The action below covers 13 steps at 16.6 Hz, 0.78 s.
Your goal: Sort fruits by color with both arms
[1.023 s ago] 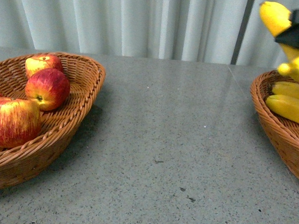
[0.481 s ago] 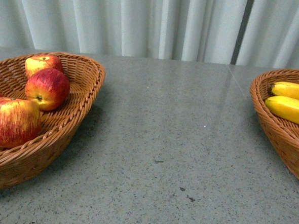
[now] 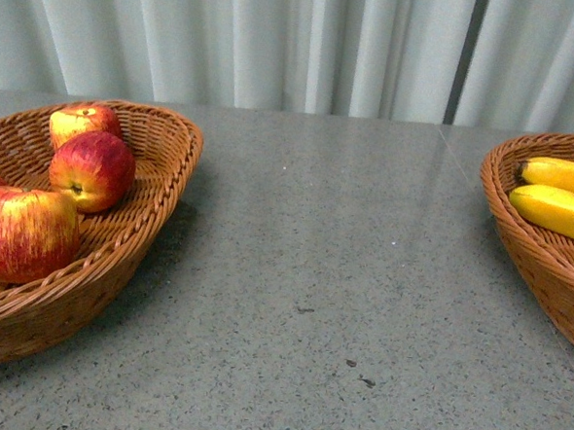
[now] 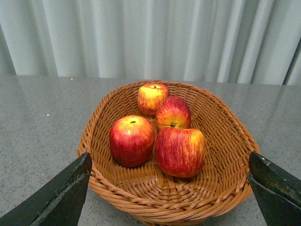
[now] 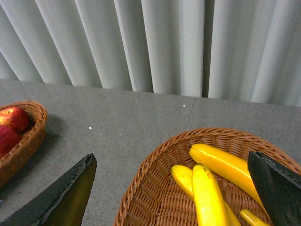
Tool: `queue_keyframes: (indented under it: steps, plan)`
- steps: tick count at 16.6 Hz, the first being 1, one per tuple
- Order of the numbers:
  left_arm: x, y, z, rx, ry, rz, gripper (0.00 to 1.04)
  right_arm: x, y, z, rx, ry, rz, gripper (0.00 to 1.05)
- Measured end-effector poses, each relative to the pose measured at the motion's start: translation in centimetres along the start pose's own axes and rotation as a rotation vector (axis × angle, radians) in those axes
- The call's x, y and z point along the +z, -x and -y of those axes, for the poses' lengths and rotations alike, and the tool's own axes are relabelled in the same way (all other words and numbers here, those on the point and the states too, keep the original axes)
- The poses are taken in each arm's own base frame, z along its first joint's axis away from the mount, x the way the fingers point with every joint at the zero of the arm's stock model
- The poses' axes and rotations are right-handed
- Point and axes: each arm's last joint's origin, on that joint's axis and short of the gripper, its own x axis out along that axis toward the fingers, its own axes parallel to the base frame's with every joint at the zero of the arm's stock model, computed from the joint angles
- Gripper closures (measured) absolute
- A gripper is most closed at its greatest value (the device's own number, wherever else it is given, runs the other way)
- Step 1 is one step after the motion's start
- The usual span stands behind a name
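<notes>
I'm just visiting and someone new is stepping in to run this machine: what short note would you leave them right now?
Left claw: open, empty, above the apple basket.
Right claw: open, empty, above the banana basket.
Four apples lie in the left-hand basket; at least four bananas lie in the right-hand one.
No fruit shows on the table between the baskets.
Done: as far as the views show, colors are separated.
Left: probably nothing; check outside the views for strays.

Four red apples [image 4: 160,129] sit clustered in a wicker basket [image 4: 221,155] on the grey table [image 4: 37,122].
</notes>
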Motion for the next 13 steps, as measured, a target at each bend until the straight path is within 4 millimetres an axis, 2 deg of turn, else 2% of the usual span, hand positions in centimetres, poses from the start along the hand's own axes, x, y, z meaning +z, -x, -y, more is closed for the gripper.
queue_keyframes:
  steps: [1,2,3,5,6,7,8,9,11,13]
  plan:
    - [0.0,0.0,0.0,0.0,0.0,0.0,0.07,0.3,1.1,-0.5,-0.036,0.024,0.06,0.09]
    - [0.0,0.0,0.0,0.0,0.0,0.0,0.07,0.2,2.1,-1.1,-0.136,0.056,0.119,0.16]
    - [0.0,0.0,0.0,-0.001,0.0,0.0,0.07,-0.8,3.9,-1.9,-0.254,0.063,0.139,0.27]
    - [0.0,0.0,0.0,0.0,0.0,0.0,0.07,-4.1,7.4,-3.3,-0.34,0.032,0.075,0.51]
    - [0.0,0.0,0.0,0.0,0.0,0.0,0.07,-4.5,8.8,-4.2,-0.342,0.026,0.061,0.62]
    - [0.0,0.0,0.0,-0.001,0.0,0.0,0.07,-4.2,10.1,-5.2,-0.344,0.056,0.124,0.73]
    - [0.0,0.0,0.0,0.0,0.0,0.0,0.07,-4.3,10.9,-6.3,-0.331,0.091,0.204,0.88]
    - [0.0,0.0,0.0,0.0,0.0,0.0,0.07,-5.7,10.7,-6.5,-0.33,0.082,0.184,1.02]
    - [0.0,0.0,0.0,0.0,0.0,0.0,0.07,-8.4,10.1,-6.5,-0.338,0.063,0.119,1.03]
    - [0.0,0.0,0.0,0.0,0.0,0.0,0.07,-8.8,10.2,-6.9,-0.358,0.069,0.138,1.03]
